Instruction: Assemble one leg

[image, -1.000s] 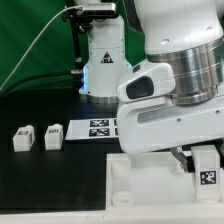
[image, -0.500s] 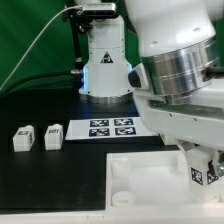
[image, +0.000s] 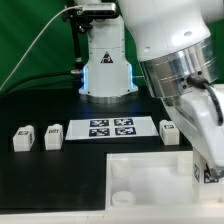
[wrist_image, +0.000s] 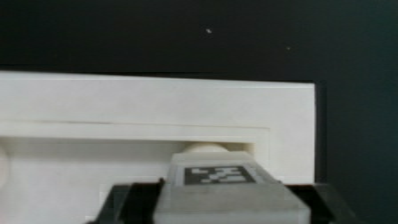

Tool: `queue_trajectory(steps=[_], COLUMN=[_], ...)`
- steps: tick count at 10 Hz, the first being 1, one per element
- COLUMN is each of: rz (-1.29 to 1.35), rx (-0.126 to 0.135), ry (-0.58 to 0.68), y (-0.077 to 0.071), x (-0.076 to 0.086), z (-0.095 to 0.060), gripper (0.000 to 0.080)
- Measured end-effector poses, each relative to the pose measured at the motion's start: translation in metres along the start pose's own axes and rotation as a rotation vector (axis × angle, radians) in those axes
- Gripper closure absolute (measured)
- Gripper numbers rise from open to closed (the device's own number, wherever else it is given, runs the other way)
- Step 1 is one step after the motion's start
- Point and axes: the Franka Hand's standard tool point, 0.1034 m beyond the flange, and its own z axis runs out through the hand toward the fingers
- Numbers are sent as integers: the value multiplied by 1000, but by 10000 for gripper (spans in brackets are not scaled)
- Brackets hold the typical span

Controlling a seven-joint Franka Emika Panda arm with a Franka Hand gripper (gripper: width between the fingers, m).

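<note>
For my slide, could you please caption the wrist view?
Pincer shut on a tagged leg above the white square piece.

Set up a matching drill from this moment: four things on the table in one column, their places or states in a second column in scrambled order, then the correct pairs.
Things
1. the held leg
2. two of the loose legs
3. the marker board
4. the large white square piece

Places or states
A. lying flat near the arm's base
B. lying side by side at the exterior view's left
C. nearest the camera, with round corner sockets
D. clamped between the jaws of the gripper

Pairs: 1-D, 2-B, 3-A, 4-C
</note>
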Motion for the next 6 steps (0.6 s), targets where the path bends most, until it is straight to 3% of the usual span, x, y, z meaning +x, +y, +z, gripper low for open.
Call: queue_trajectory(steps=[1,2,3,6], rz=[-57,-265,-519,-815], rx=[-11,-53,-86,-85], ry=[1,0,10,4], y=[1,5,2,1], x=[0,0,-2,0], z=[0,0,-2,-2], gripper=[394,258,172,151])
